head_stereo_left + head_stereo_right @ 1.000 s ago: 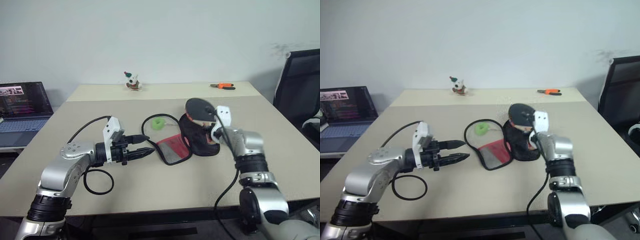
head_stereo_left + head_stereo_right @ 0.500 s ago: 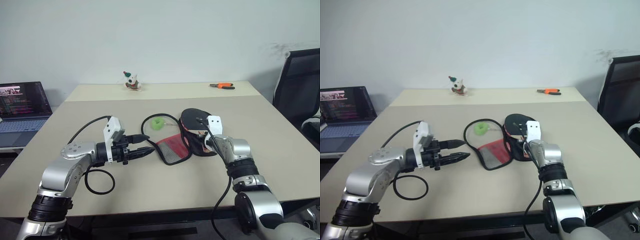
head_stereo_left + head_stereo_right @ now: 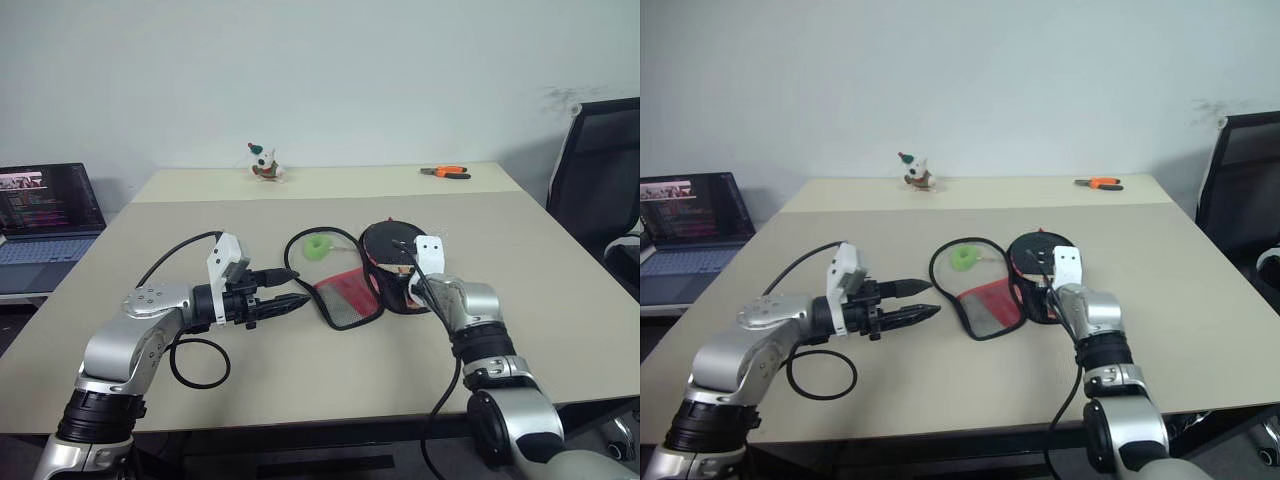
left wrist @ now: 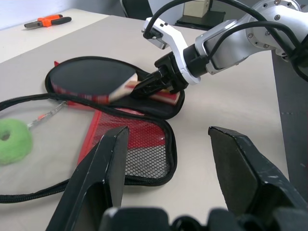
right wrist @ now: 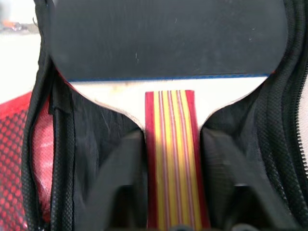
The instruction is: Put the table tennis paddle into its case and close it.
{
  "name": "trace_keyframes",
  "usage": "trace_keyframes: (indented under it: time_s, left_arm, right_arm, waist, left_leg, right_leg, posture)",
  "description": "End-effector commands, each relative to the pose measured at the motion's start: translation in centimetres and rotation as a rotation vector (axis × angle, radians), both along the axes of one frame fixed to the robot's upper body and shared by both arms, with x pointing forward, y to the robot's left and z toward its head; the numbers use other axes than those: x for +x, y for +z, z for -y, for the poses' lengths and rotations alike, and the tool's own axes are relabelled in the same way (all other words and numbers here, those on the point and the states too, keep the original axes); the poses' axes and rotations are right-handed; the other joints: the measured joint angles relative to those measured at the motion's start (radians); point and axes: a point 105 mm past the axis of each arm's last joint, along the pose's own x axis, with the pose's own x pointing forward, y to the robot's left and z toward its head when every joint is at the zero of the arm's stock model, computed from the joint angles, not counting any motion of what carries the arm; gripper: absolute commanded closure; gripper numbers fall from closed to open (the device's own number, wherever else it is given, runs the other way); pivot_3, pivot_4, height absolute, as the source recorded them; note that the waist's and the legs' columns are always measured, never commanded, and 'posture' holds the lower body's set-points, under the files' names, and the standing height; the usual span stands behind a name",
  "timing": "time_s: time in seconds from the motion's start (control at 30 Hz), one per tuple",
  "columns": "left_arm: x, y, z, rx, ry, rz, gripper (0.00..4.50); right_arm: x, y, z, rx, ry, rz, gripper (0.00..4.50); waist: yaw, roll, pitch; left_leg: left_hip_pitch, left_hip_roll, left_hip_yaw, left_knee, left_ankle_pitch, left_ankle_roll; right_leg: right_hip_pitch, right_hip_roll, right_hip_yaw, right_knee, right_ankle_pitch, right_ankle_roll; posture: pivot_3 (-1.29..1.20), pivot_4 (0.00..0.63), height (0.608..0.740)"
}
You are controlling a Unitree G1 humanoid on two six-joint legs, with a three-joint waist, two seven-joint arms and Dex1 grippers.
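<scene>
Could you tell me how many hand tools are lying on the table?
1: orange-handled pliers at the far edge of the table, toward the right. The figurine on the same far edge is no tool. None appears hidden.

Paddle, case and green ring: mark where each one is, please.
Paddle (image 4: pixel 91 77), left wrist view, on the black rubber face.
Case (image 4: pixel 144 144), left wrist view, on the red mesh flap lying open.
Green ring (image 3: pixel 317 247), left eye view, on the ring's fuzzy body.
</scene>
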Motion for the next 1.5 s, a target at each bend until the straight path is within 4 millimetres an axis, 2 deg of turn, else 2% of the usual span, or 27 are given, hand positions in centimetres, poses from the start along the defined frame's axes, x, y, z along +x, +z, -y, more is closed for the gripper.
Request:
trace_keyframes:
  time_s: [0.03,0.13,0.27,0.4,0.5,0.6,0.7,0.73,1.1,1.33,1.4,1.5]
  left_arm:
    - [0.0,1.1,0.1,-0.001,-0.002,0.057,1.62]
    - [0.1,1.0,-0.1,0.000,0.020,0.062,1.62]
    - [1.2,0.2,-1.3,0.033,0.130,0.077,1.62]
    - [2.5,-0.8,-2.7,0.085,0.230,0.079,1.62]
    - [3.6,-1.2,-3.6,0.111,0.295,0.078,2.18]
    - [5.6,-2.1,-4.4,0.148,0.380,0.060,3.23]
    - [6.9,-4.0,-4.2,0.171,0.416,0.018,4.36]
    - [7.2,-4.5,-4.1,0.174,0.418,0.007,4.47]
    - [11.5,-7.2,-1.8,0.170,0.464,-0.043,4.47]
    - [12.3,-9.5,-0.2,0.188,0.466,-0.113,4.47]
    - [12.5,-9.4,0.2,0.189,0.460,-0.107,4.47]
    - [12.9,-7.8,1.5,0.162,0.421,-0.074,4.47]
  right_arm:
    - [0.1,1.6,-0.5,0.001,0.006,0.067,1.10]
    - [-0.5,1.9,-1.1,-0.025,0.046,0.087,0.03]
    - [-3.5,4.8,-2.8,-0.044,0.243,0.195,0.03]
    - [-5.4,7.1,-1.9,-0.032,0.328,0.284,0.03]
    - [-6.8,8.8,-2.0,-0.026,0.469,0.326,0.00]
    - [-8.6,10.4,-1.9,-0.023,0.645,0.344,0.00]
    - [-9.8,10.6,-1.2,-0.053,0.743,0.335,0.00]
    - [-10.1,10.5,-1.1,-0.062,0.762,0.329,0.00]
    - [-11.0,9.4,0.2,-0.113,0.779,0.323,0.00]
    - [-10.6,9.5,1.7,-0.138,0.722,0.332,0.00]
    - [-10.7,9.5,1.8,-0.142,0.718,0.334,0.00]
    - [-10.9,9.7,2.1,-0.145,0.710,0.338,0.00]
  waist:
    - [0.000,0.000,0.000]
    - [0.000,0.000,0.000]
    - [0.001,0.000,0.000]
    - [0.001,0.000,0.000]
    - [0.002,0.000,0.000]
    - [0.003,0.000,0.000]
    - [0.005,0.000,0.000]
    - [0.005,0.000,0.000]
    - [0.004,-0.001,0.000]
    - [0.006,-0.002,0.000]
    - [0.007,-0.002,0.000]
    - [0.014,-0.002,-0.001]
  left_leg:
    - [0.000,0.000,0.000,0.000,0.000,0.000]
    - [0.000,0.000,0.000,0.000,0.000,0.000]
    - [-0.001,0.000,-0.001,0.000,0.000,0.000]
    - [-0.001,0.000,-0.003,0.000,0.000,0.000]
    - [0.001,0.000,-0.004,0.001,0.000,0.000]
    - [0.001,-0.002,-0.004,0.001,0.000,0.000]
    - [0.001,-0.002,-0.004,0.001,0.000,0.000]
    - [0.001,-0.002,-0.004,0.001,0.000,0.000]
    - [0.001,-0.004,-0.003,0.002,0.000,0.000]
    - [0.001,-0.005,-0.003,0.002,0.000,0.000]
    - [0.001,-0.006,-0.004,0.003,0.000,0.000]
    - [0.001,-0.005,-0.005,0.005,0.000,0.000]
  right_leg:
    - [0.000,0.000,0.000,0.000,0.000,0.000]
    - [0.000,0.000,0.000,0.000,0.000,0.000]
    - [0.000,0.000,0.000,0.000,0.000,0.000]
    - [0.000,0.000,-0.002,0.000,0.000,0.000]
    - [0.002,0.000,-0.004,0.000,0.000,0.000]
    - [0.003,0.000,-0.005,0.000,0.000,0.000]
    - [0.003,0.000,-0.006,-0.001,0.000,0.000]
    - [0.004,0.000,-0.006,-0.001,0.000,0.000]
    - [0.003,0.001,-0.006,-0.001,0.000,0.000]
    - [0.003,0.001,-0.007,-0.001,0.000,0.000]
    - [0.005,0.001,-0.008,0.000,0.000,0.000]
    - [0.005,0.001,-0.008,0.000,0.000,0.001]
  posture:
    - [0.00,0.150,0.740]
    - [0.00,0.150,0.740]
    - [0.00,0.150,0.740]
    - [0.00,0.150,0.740]
    - [0.00,0.150,0.740]
    - [0.00,0.150,0.740]
    - [0.00,0.150,0.740]
    - [0.00,0.150,0.740]
    - [0.00,0.150,0.740]
    - [0.00,0.150,0.740]
    - [0.00,0.150,0.740]
    - [0.00,0.150,0.740]
